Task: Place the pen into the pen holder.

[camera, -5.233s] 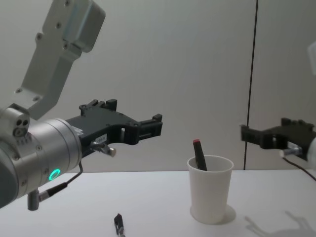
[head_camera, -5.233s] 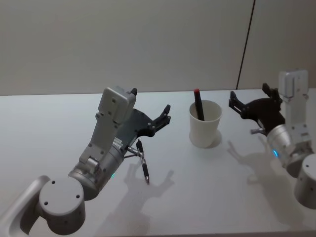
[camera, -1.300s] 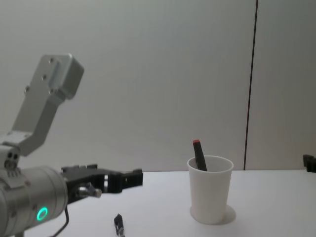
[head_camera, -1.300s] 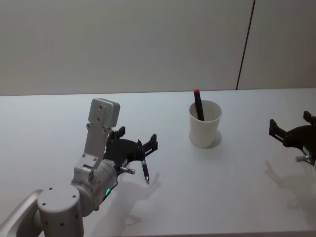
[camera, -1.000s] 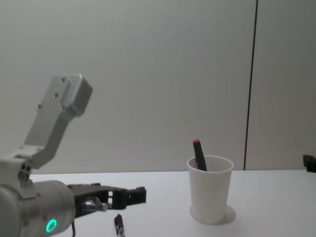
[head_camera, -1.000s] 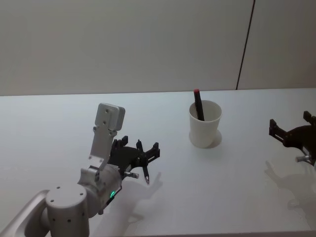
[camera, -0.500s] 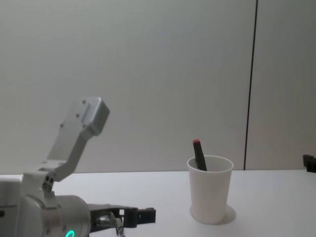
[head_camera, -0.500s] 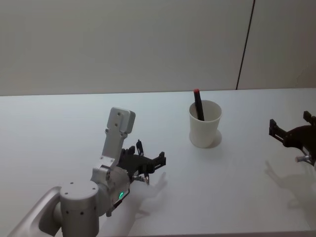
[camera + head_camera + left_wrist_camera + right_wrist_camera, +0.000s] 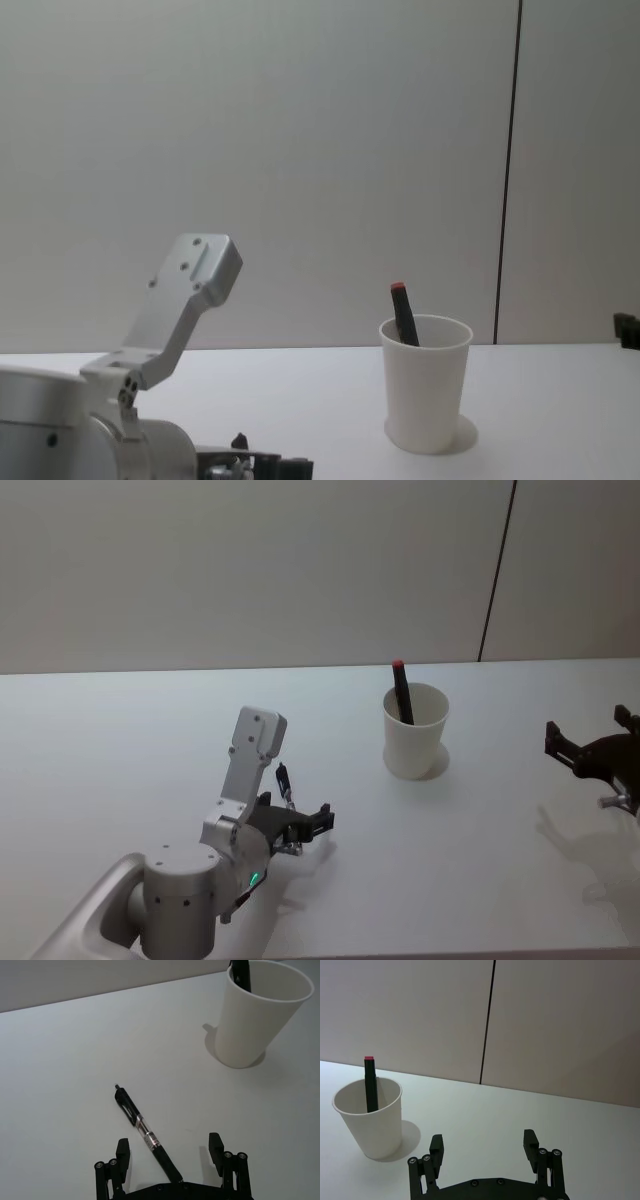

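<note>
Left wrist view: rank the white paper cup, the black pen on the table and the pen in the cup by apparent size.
Largest: white paper cup.
Next: black pen on the table, between the open left gripper's fingers.
Smallest: pen in the cup; just a short piece shows, so its true size is unsure.

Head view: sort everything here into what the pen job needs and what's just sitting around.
Needed for the job:
- black pen, lying flat
- pen holder, a white paper cup
- left end effector, open, astride the black pen

Just sitting around:
- red-capped pen, standing in the pen holder
- right end effector, open, parked off to the right
</note>
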Robot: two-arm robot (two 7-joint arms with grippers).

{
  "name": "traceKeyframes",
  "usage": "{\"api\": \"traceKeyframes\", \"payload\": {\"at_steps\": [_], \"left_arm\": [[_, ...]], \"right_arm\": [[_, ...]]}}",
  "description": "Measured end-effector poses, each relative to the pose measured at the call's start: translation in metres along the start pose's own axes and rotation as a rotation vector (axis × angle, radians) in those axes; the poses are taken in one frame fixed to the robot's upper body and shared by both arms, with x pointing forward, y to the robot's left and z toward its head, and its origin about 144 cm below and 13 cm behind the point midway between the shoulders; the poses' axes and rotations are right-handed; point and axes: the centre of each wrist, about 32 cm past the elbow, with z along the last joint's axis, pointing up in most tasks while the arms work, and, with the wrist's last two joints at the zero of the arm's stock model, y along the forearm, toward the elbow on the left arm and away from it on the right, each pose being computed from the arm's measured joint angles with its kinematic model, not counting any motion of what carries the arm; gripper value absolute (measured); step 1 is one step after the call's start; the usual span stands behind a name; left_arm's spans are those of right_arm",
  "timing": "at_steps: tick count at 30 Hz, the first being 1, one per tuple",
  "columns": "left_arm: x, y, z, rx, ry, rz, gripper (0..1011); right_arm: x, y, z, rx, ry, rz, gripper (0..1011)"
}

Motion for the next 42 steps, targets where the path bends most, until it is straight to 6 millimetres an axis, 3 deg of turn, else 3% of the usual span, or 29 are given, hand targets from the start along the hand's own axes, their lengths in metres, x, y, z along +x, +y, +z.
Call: {"api": "traceKeyframes", "payload": {"at_steps": [25,34,42], "left_arm": [[0.003,-0.018,-0.003,0.059,-0.021,0.069,996],[0.005,-0.022,-0.002,0.069,-0.027,0.069,809],[0.004,-0.024,-0.002,0.076,-0.028,0.067,530]], "right_arm": [[0.0,0.0,0.0,0.0,0.0,0.0,1002],[0.0,0.0,0.0,0.0,0.0,0.0,1002],[0.0,0.0,0.0,0.0,0.0,0.0,1002]]}}
